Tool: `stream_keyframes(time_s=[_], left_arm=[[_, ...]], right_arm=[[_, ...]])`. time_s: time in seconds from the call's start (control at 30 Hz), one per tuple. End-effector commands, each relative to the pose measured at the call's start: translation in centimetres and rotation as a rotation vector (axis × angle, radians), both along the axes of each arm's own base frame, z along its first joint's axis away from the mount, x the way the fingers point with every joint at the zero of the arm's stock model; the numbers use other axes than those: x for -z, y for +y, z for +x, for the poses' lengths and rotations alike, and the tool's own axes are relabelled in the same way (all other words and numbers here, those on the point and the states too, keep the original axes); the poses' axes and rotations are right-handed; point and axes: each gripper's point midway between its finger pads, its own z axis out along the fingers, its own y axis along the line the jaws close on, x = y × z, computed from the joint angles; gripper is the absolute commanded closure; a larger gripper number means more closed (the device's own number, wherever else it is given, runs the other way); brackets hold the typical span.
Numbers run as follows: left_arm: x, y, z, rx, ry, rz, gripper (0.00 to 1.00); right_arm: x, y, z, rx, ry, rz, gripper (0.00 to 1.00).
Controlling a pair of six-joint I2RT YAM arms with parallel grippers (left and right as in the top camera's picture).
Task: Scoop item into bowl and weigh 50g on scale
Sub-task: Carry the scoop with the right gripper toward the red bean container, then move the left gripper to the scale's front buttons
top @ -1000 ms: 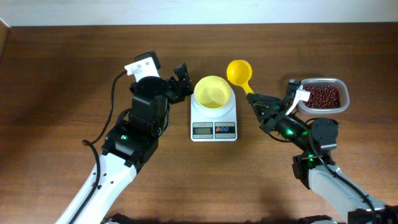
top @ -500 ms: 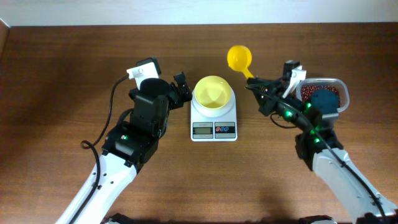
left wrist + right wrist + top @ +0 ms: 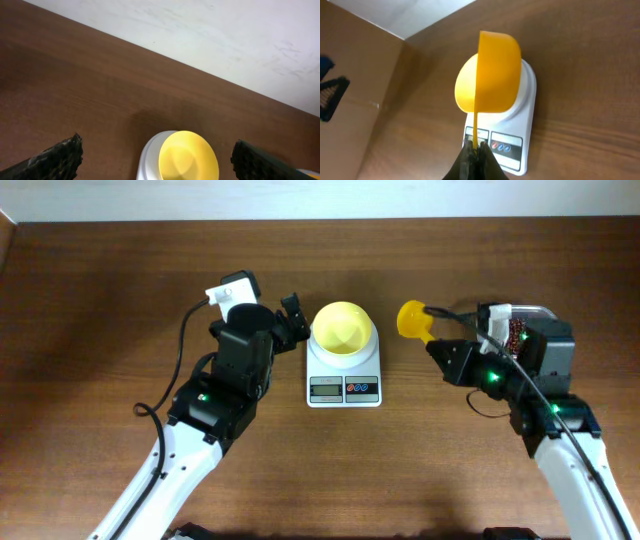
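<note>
Scoop (image 3: 412, 317): you've swung it back toward the bean tub (image 3: 532, 309), handle pinched in your right gripper (image 3: 438, 343), likely for dipping; left gripper (image 3: 293, 318) spread, idle beside the scale (image 3: 344, 385).

the left arm (image 3: 180, 465) reaches up from the lower left, its wrist bent so the left gripper (image 3: 291, 321) points rightward. its jaws stand spread wide, with nothing between the fingers (image 3: 57, 156). the right arm (image 3: 565, 450) rises from the lower right, its wrist turned leftward. the right gripper (image 3: 441, 346) is clamped tight on the thin handle of a yellow scoop (image 3: 412, 317), whose cup sticks out ahead of the fingertips, turned on edge.
</note>
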Motion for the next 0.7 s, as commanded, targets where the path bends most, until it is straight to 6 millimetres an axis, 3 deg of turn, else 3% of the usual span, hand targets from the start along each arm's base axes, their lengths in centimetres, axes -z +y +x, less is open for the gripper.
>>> stream_keyframes(time_s=[0.0, 0.1, 0.2, 0.33, 0.47, 0.53, 0.67], left_arm=[[0.0, -0.1, 0.4, -0.001, -0.006, 0.017, 0.01], [0.0, -0.1, 0.4, 0.0, -0.004, 0.017, 0.01], [0.1, -0.7, 0.3, 0.03, 0.004, 0.003, 0.01], [0.9, -1.4, -0.2, 0.075, 0.042, -0.007, 0.01], [2.3, -1.6, -0.9, 0.102, 0.107, 0.005, 0.01], [3.3, -2.8, -1.3, 0.203, 0.137, 0.044, 0.01], [5.4, -4.9, -2.4, 0.381, 0.204, 0.102, 0.06]], right_arm=[[-1.9, 0.1, -0.3, -0.019, -0.068, -0.004, 0.96], [-2.2, 0.0, 0.2, -0.012, -0.094, -0.01, 0.96], [-1.3, -2.0, 1.2, 0.099, -0.083, -0.092, 0.96], [-1.7, -2.6, 1.1, 0.107, -0.121, -0.156, 0.96], [-1.9, -5.7, 0.5, 0.227, -0.051, -0.319, 0.96], [-2.6, -7.3, 0.4, 0.294, -0.024, -0.388, 0.96], [-4.8, -7.4, 0.8, 0.295, -0.075, -0.398, 0.96]])
